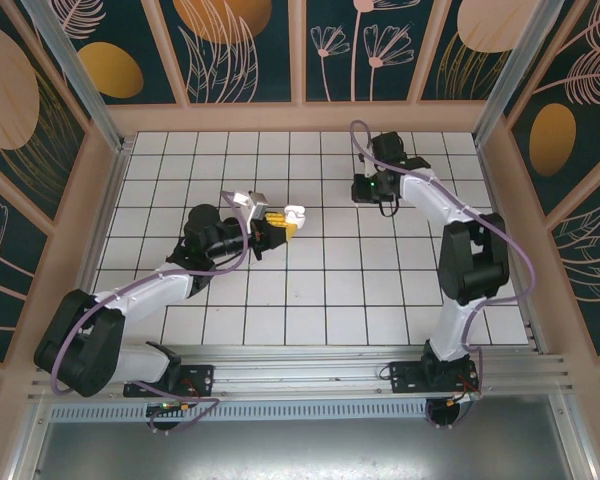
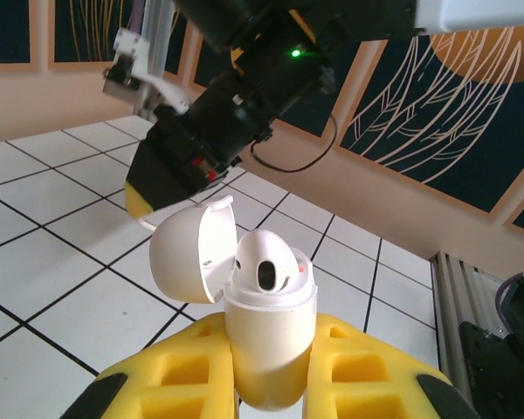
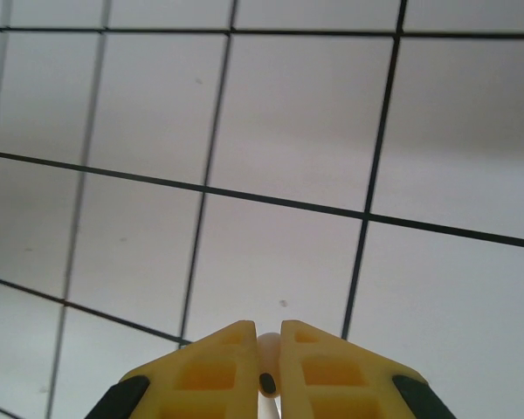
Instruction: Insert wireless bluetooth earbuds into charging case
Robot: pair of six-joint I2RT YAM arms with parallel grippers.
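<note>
Yellow-padded, clenched left hand on open charging case; pinched pale earbud in right hand. Needed stem squared above left hand's grip, beside seated bud, lowered slowly.

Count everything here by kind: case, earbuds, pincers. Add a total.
charging case: 1, open, held in the left pincer
earbuds: 2, one seated in the case, the other held in the right pincer
pincers: 2
Total: 5
</note>
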